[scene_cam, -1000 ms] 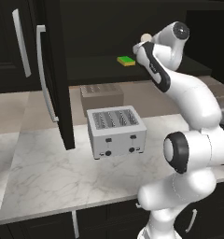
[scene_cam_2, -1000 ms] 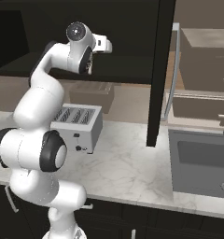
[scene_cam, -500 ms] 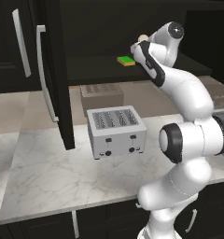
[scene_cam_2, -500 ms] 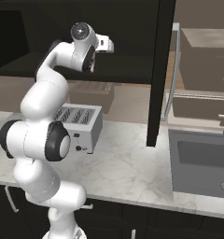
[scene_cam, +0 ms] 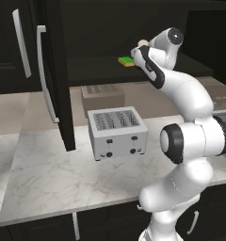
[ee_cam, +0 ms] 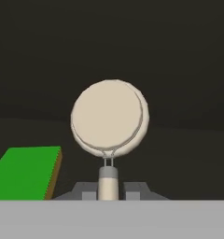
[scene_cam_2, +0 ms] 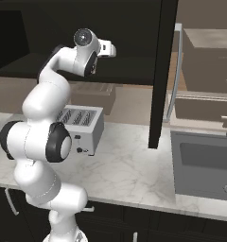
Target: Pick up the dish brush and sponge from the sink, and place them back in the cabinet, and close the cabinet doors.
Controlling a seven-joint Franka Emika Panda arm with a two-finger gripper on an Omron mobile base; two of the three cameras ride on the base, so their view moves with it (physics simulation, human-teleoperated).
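Looks like we're on the put-away step for the dish brush: the gripper is clamped on its thin handle at the bottom centre of the hand view, round head pointing into the dark cabinet. The sponge already sits on the shelf, lower left. Next it probably needs to lower the brush beside the sponge and let go, then swing the cabinet doors shut.

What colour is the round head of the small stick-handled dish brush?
Cream-white, seen best in the hand view: the dish brush's round head.
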